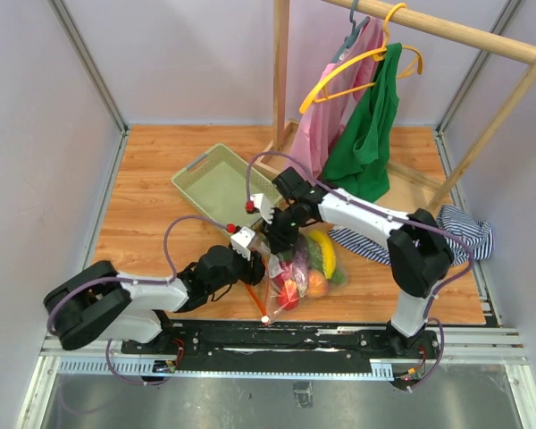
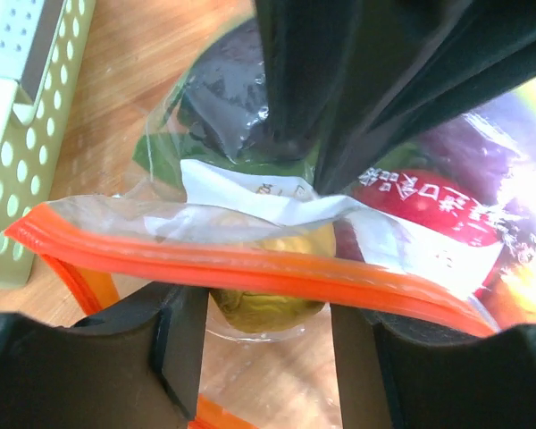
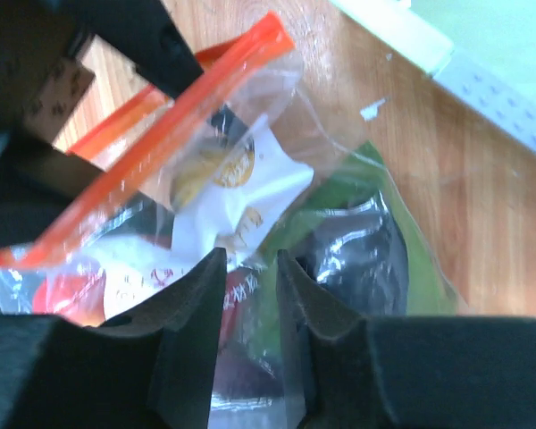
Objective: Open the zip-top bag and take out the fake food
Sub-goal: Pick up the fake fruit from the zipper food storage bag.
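The zip-top bag (image 1: 297, 273) lies on the wood in front of the arms, and its orange-red zip strip (image 2: 250, 273) is parted into two lips. Inside it shows the fake food: a yellow banana (image 1: 325, 252), an orange (image 1: 316, 284), a red piece (image 2: 429, 201) and a dark purple eggplant (image 2: 219, 98). My left gripper (image 2: 268, 308) is closed on a golden piece of food at the bag's mouth, with one zip lip lying across its fingertips. My right gripper (image 3: 248, 266) stands over the bag's clear film beside the white label (image 3: 241, 192), its jaws narrowly open with film in the gap.
The pale green slotted basket (image 1: 216, 183) sits just behind and left of the bag, close to both grippers. A wooden clothes rack (image 1: 280, 80) with pink and green garments stands at the back right. A striped cloth (image 1: 472, 234) lies at the right.
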`<state>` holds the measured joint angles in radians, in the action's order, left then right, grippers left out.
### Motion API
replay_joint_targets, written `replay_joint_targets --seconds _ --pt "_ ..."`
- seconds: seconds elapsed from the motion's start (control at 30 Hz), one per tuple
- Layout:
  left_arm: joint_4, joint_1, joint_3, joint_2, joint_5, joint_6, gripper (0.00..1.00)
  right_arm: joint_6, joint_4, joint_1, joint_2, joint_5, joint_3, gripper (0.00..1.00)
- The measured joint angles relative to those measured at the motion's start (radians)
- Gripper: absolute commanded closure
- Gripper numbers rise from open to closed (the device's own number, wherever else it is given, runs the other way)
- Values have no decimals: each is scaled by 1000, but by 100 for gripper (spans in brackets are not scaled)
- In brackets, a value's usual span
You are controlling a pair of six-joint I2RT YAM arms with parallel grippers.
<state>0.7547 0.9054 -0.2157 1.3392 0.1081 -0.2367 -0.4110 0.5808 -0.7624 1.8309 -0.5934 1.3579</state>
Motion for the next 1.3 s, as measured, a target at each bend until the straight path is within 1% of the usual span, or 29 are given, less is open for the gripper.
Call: replay_joint_targets --seconds 0.1,0.2,0.27,0.37,0.4,0.43,0.53,0.6,0.7,0.77,1.03,1.3 --pt "-87 0 -2 -110 -37 -39 78 -40 24 31 -89 -9 -38 53" --pt "-159 0 -3 -190 -83 -83 79 -100 40 77 -219 -52 -68 39" --pt "-207 0 -2 -225 -117 -113 80 -166 48 101 -306 -99 -82 27" --pt "-275 0 -2 -265 -166 -153 82 -272 49 100 -409 -186 -130 7" --pt "-298 0 -1 -279 -183 -166 82 -314 48 100 -437 -216 -161 2" --pt "-320 0 -1 -292 -199 -177 82 -364 50 100 -467 -248 -203 0" --pt "-381 0 -1 -337 -241 -202 83 -527 58 100 -525 -318 -344 1" --pt "-416 0 -1 -365 -261 -213 82 -630 74 99 -526 -344 -413 1" --pt "-466 0 -1 -408 -288 -220 83 -742 82 99 -515 -350 -459 1" --pt "-499 0 -1 -432 -303 -221 83 -785 82 99 -509 -349 -462 1" --pt "-651 0 -1 -555 -331 -250 85 -861 69 99 -510 -349 -465 1" --pt "-803 0 -40 -669 -335 -358 86 -885 85 99 -511 -346 -464 1"
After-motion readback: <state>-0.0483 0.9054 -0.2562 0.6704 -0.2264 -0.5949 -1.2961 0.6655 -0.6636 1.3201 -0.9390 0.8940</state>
